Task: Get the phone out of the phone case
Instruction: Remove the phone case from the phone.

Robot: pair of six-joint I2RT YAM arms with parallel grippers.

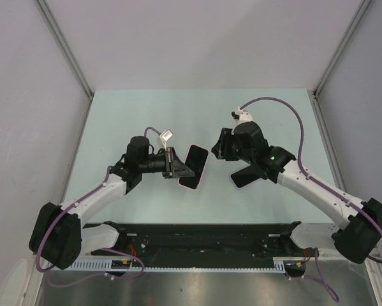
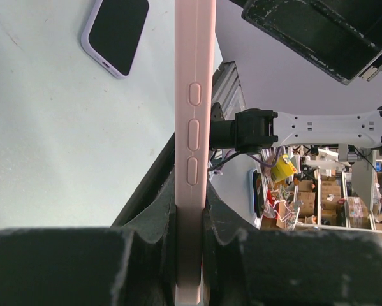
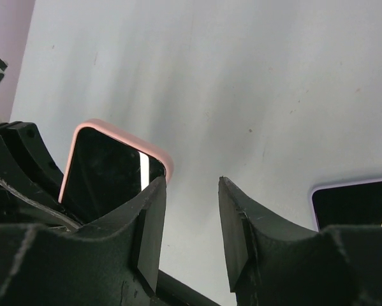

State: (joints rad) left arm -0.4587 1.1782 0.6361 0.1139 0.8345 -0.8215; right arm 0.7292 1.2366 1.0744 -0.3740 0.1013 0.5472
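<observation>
One phone (image 3: 101, 172) matters here: the dark-screened one seated in the pink case (image 2: 194, 127), whose rim wraps every part of the screen that shows. It is near the middle of the desk (image 1: 146, 115), a little toward the left edge, and seems lifted and tilted rather than lying flat. From above, its long axis runs from the near edge toward the far edge, with the far end leaning slightly right and the screen facing up. The left gripper (image 1: 180, 167) holds it from the left-edge side, fingers clamped on the front and back of the case. Its wrist view shows the case edge-on, with three side buttons in a row beyond the pads.

The right gripper (image 3: 191, 191) has its jaws apart with nothing between them. It sits just beside the far right corner of the case, apart from it as far as I can tell. In its own view the case lies left of the gap, partly hidden behind one finger. So the case is toward the left edge from that gripper and slightly nearer the near edge. I judge the next move needs a short shift that way to catch the rim or the phone while the left arm braces the case. A second phone (image 1: 247, 177) with a lavender rim lies flat toward the right edge, partly under the right arm.
</observation>
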